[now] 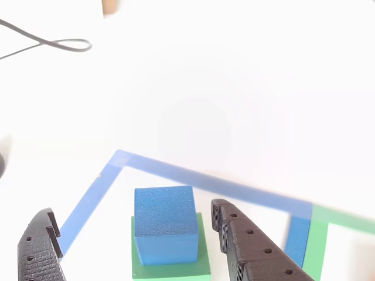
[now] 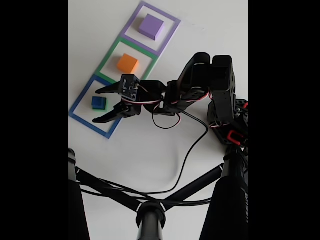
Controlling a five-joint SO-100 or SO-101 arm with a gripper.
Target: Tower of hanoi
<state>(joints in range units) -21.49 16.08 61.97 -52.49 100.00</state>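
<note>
Gripper (image 2: 96, 105): wide apart, holding nothing, at 3 o'clock from blue cube (image 1: 164, 225).
Blue cube: on green block (image 1: 170, 266).
Writing: none readable.

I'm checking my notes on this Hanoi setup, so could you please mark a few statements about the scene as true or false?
1. The blue cube sits on the green block. True.
2. The gripper is shut on the blue cube. False: its fingers stand open on either side, not touching it.
3. The purple block lies in the purple square. True.
4. The orange block is stacked on the purple block. False: it lies alone in the green square.
5. The blue cube is in the blue square. True.
</note>
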